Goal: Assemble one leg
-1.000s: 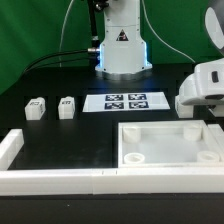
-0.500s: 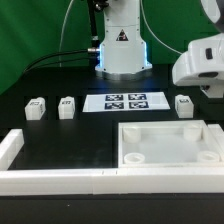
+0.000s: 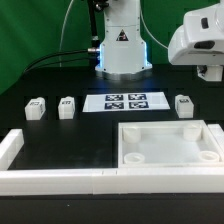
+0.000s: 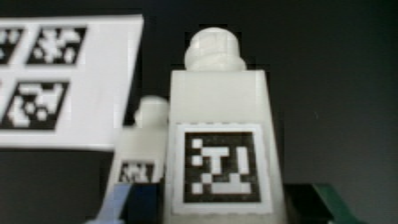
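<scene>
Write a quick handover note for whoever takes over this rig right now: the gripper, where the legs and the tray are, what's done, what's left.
Gripper: high at the exterior view's right, apparently shut on the held leg, which fills the wrist view.
On the table: leftmost leg and second leg at the exterior view's left of the marker board; right leg at its right.
Tray: in front of them, no leg fitted.
Done: one leg seems picked up.
Left: fit it to the tray.
</scene>
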`<state>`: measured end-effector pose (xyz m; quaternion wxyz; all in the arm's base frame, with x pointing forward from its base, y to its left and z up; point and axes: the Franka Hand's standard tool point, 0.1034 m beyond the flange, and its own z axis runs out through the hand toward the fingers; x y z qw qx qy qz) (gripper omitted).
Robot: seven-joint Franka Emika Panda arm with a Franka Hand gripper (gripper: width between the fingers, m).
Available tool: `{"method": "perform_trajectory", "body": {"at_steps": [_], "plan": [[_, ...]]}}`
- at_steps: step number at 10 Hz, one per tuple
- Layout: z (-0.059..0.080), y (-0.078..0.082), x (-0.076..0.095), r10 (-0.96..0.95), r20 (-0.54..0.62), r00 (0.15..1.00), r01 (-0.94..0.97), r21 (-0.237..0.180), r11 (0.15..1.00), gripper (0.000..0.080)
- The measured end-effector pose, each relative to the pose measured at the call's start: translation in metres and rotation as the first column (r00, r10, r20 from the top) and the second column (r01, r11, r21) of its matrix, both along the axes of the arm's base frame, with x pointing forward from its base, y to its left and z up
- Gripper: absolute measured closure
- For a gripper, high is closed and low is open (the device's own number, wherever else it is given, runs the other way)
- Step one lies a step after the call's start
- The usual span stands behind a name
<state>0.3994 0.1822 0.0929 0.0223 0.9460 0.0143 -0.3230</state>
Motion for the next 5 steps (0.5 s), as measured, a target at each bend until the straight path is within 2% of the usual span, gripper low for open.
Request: {"method": "perform_trajectory", "body": {"at_steps": [2,3,5], "plan": [[0.002,0.0,0.002,0.003,0.195,0.981,-0.01,0.035,0.999,0.0507],[0.002,-0.003,0.009,0.004,0.255,0.967,-0.018,0.052,0.998,0.0507],[0.005,-0.006,0.029,0.021,0.45,0.893,-0.061,0.075,0.995,0.0507]]}}
